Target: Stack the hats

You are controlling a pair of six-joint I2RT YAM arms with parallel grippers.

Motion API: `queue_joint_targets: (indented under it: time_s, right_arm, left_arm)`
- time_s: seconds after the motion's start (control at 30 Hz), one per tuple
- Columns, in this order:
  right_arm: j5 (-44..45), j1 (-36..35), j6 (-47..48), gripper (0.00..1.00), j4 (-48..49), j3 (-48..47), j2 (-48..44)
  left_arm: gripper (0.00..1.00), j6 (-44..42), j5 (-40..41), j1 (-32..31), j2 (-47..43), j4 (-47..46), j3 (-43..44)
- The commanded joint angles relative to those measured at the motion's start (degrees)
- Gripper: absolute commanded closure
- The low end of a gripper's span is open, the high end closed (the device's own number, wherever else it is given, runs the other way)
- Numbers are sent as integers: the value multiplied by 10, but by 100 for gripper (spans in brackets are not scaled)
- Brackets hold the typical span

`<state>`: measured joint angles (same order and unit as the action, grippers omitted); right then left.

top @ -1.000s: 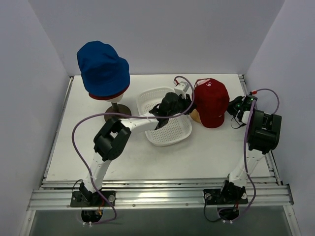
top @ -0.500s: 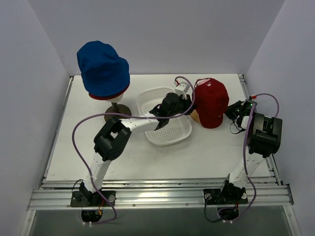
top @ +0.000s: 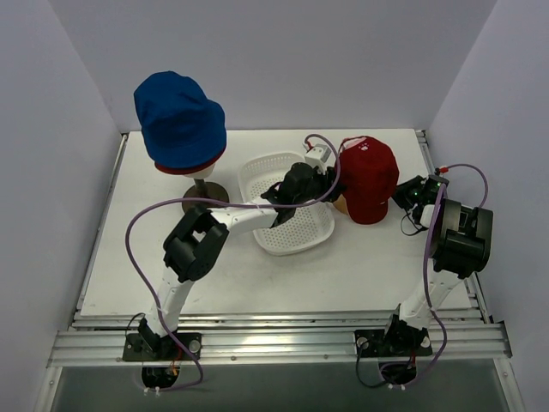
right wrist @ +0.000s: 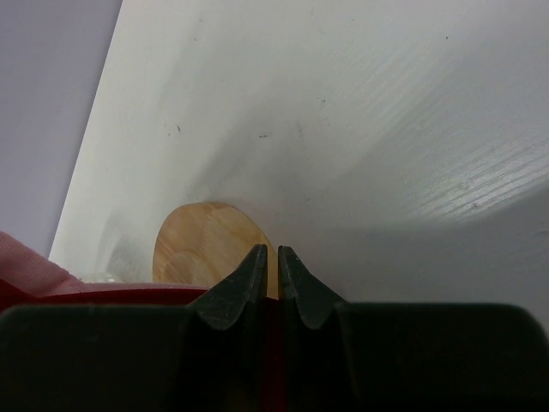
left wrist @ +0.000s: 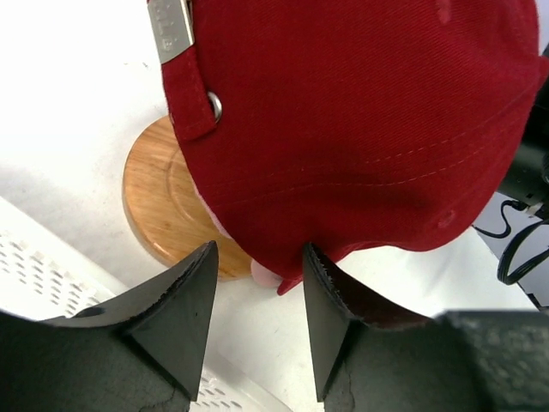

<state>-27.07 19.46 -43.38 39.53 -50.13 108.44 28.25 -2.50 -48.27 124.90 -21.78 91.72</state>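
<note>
One white counter (top: pixel 360 266) within pale lilac walls (top: pixel 300 60), red fabric peaked cap (top: pixel 369 176) right of centre, left pincer (left wrist: pixel 257 257) apart at its rim, right pincer (right wrist: pixel 268 251) together beside it, blue fabric bucket hat (top: pixel 178 116) rear left

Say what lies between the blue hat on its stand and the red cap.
The white basket, in the top view; the left gripper reaches across it.

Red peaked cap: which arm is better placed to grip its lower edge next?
Left, probably. The left gripper stands open, its fingers either side of the lower edge of the red peaked cap. The right gripper is shut beside the cap and would have to open first.
</note>
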Motion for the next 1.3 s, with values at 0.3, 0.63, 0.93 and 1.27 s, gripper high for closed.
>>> queue_joint_targets:
  time_s: [0.3, 0.63, 0.93, 1.27]
  right_arm:
    - [-11, 8, 5, 93, 18, 9, -25]
    - [-13, 11, 8, 93, 20, 12, -25]
    - [-18, 15, 8, 93, 23, 13, -28]
    - [-20, 20, 11, 93, 19, 13, -34]
  left_arm:
    - [42, -30, 48, 36, -30, 125, 131]
    - [42, -47, 45, 52, 58, 202, 281]
    - [41, -58, 13, 53, 112, 200, 323]
    - [41, -42, 20, 57, 144, 206, 328]
